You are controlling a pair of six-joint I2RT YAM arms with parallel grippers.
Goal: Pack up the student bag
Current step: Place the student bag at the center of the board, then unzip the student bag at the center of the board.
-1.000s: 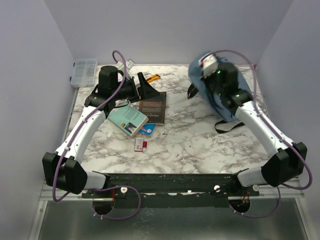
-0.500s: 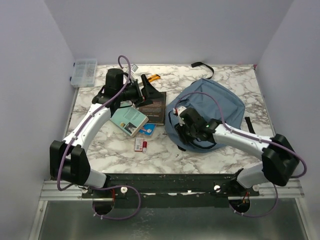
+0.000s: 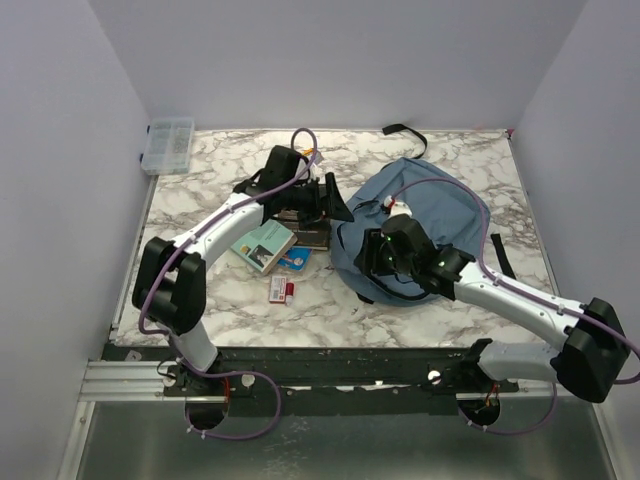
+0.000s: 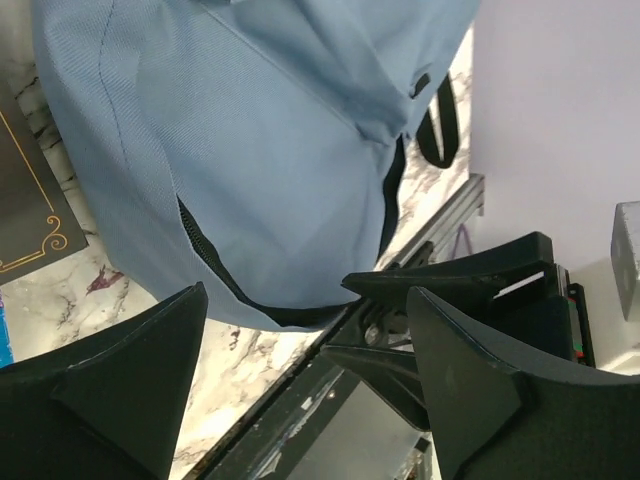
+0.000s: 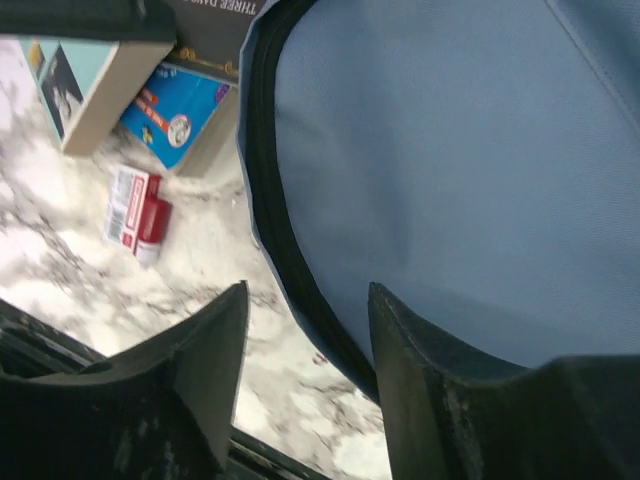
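Angling inward at student bag (image 3: 440, 210): left fingers (image 4: 110, 400) wide, right fingers (image 5: 200, 370) parted.

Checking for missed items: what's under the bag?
The bag lies on the table; the edge of a dark book seems tucked beneath. Anything else is hidden by fabric.

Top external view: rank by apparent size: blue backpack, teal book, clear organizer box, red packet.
1. blue backpack, by far the largest.
2-3. teal book and clear organizer box: they look about alike, so no ranking.
4. red packet.
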